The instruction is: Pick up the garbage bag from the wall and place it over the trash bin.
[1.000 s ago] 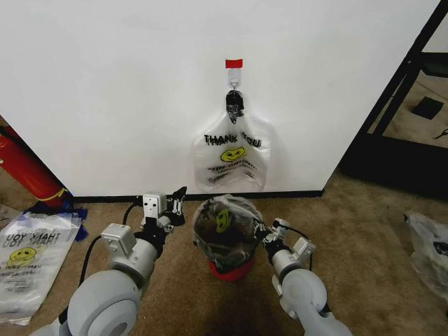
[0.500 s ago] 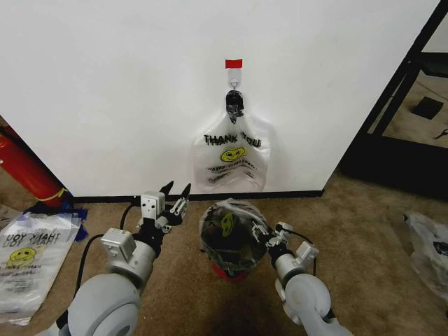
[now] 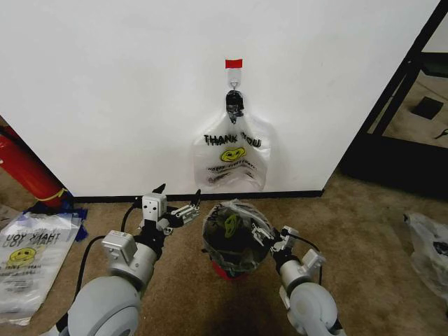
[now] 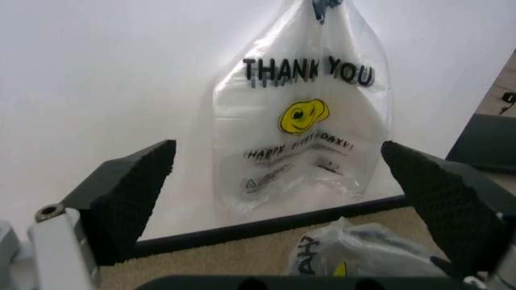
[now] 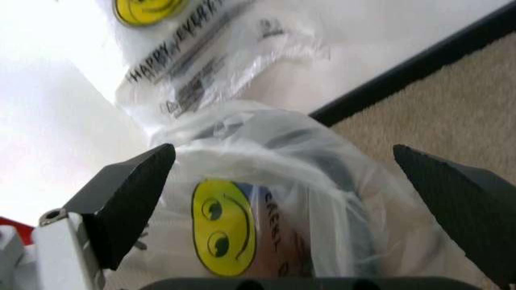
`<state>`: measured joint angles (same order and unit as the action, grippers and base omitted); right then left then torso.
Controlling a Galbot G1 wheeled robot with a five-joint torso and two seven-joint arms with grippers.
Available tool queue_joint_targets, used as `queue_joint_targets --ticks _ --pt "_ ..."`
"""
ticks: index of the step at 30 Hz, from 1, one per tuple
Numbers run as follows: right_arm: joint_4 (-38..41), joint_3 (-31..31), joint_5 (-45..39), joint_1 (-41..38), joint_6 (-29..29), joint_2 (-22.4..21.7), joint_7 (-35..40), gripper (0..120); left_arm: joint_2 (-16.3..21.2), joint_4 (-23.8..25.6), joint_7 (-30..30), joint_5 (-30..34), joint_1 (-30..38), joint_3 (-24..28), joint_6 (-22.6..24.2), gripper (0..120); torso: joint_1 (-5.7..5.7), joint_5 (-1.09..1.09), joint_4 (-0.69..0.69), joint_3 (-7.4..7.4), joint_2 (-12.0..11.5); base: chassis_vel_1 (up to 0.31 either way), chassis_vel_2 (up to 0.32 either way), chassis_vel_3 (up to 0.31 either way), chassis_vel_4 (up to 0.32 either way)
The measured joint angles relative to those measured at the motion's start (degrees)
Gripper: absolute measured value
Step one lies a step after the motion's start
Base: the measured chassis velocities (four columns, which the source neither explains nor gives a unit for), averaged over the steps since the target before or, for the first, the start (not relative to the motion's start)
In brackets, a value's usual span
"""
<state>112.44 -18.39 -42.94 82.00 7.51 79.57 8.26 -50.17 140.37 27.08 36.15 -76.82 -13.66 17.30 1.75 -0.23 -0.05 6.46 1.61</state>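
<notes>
Left gripper (image 3: 176, 213), its two black ribbed fingers spread wide apart and holding nothing, hovers low just to the left of the bin (image 3: 231, 241). Right gripper (image 3: 269, 236) sits close against the bin's right side, fingers also spread, with crinkled plastic between them but not pinched.

The bin is small, round and red, standing on tan carpet just in front of the wall (image 3: 105, 91). A thin clear bag printed with a yellow smiley (image 5: 222, 226) is draped over its top, puckered and loosely gathered, so the liner looks seated but not smoothed.

Straight behind and above the bin, a second bag (image 3: 232, 157) hangs flat against the smooth white wall from a metal hook (image 3: 234, 88) under a strip of red tape (image 3: 234, 64). It is glossy, see-through film with black THANK YOU lettering and a smiley, its handles bunched at the hook so it falls open-mouth up, easy to lift off.

Both grippers flank the bin, probably having let go of the liner.
</notes>
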Motion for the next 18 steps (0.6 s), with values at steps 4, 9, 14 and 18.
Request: queue_joint_targets --ticks 4,9,14,18 --pt "-0.3 -0.9 0.7 0.6 -4.6 0.3 -1.6 100 -0.1 0.1 0.0 -0.1 -0.1 0.1 0.1 100 0.00 0.00 0.00 0.00 0.0 0.000 0.000 0.000 0.000" --pt "-1.0 -2.2 0.2 0.9 -10.4 1.1 -2.9 100 -0.1 0.4 0.0 -0.4 -0.4 0.0 0.1 100 0.00 0.00 0.00 0.00 0.0 0.000 0.000 0.000 0.000" --pt "1.3 -4.0 6.1 2.3 -11.9 1.8 -1.6 100 -0.1 0.7 -0.2 -1.4 -1.0 -1.0 -0.4 100 0.00 0.01 0.01 0.00 0.0 0.000 0.000 0.000 0.000" --pt "5.7 -5.9 14.8 5.6 -11.7 1.7 -0.5 100 -0.2 -0.9 -3.1 -3.2 -2.3 -2.8 -6.1 100 0.00 0.02 0.01 0.00 0.0 0.000 0.000 0.000 0.000"
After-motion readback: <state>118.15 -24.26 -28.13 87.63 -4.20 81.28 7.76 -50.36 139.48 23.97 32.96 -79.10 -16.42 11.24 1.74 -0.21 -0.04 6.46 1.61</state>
